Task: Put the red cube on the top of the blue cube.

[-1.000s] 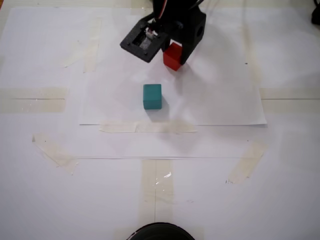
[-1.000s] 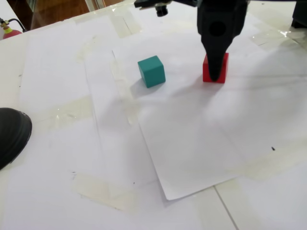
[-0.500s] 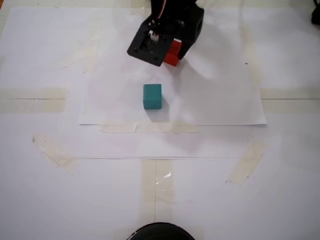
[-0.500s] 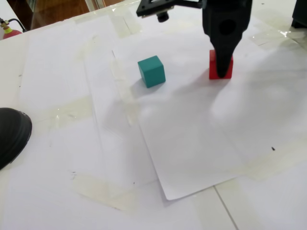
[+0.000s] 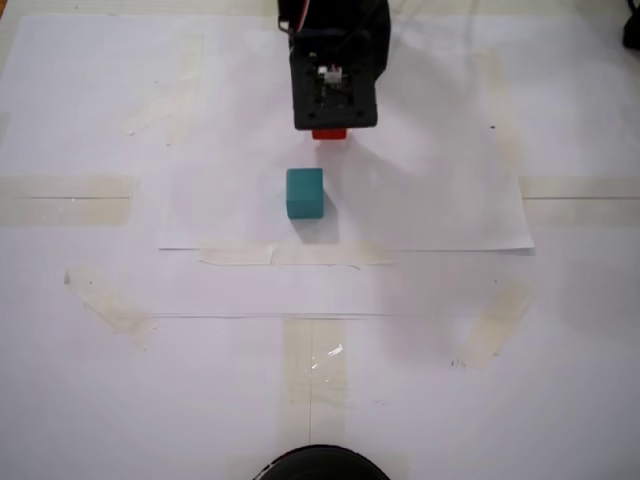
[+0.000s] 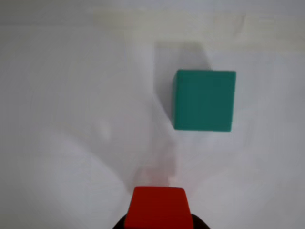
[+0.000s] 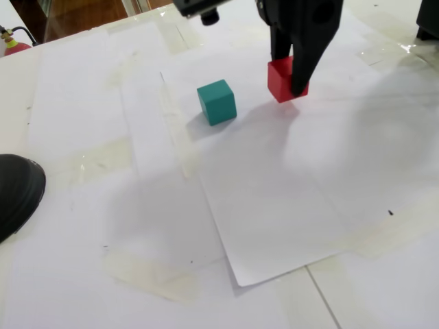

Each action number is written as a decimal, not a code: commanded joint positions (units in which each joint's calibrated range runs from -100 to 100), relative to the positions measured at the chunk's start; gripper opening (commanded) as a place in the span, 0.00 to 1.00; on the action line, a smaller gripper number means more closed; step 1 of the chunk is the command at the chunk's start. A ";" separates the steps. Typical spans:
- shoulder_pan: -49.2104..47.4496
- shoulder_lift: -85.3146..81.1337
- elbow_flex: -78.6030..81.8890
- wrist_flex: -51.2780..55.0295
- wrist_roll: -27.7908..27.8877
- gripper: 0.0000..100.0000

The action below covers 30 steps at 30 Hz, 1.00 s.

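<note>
My gripper (image 7: 288, 81) is shut on the red cube (image 7: 281, 79) and holds it above the white paper. From above, only a thin red edge of the red cube (image 5: 328, 134) shows below the black gripper (image 5: 330, 125). The wrist view shows the red cube (image 6: 158, 208) at the bottom edge between the jaws. The blue cube (image 5: 304, 192) rests on the paper, a short way in front of the held cube. It lies up and to the right in the wrist view (image 6: 204, 100), and to the left of the gripper in the side fixed view (image 7: 217, 101).
White paper sheets (image 5: 420, 200) taped to the table cover the work area, with tape strips (image 5: 310, 360) across them. A dark round object (image 7: 17, 192) sits at the left edge in a fixed view and shows at the bottom edge (image 5: 318, 464) in the other.
The gripper has lifted the red cube off the paper and carried it toward the blue cube. The wrist has turned so the camera block now points straight down. The blue cube has not moved.
</note>
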 commanded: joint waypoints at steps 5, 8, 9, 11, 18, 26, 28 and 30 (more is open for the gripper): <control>2.25 -5.21 -13.94 9.12 2.15 0.05; 2.86 -4.52 -19.02 11.73 2.54 0.05; 3.01 -4.27 -20.29 12.30 2.64 0.05; 3.31 -3.75 -22.47 12.70 2.78 0.05; 3.77 0.63 -30.82 14.74 2.78 0.05; 3.31 8.44 -43.17 14.91 2.49 0.05; 3.31 9.47 -44.62 15.48 2.49 0.05; 3.39 10.15 -44.81 15.48 2.49 0.05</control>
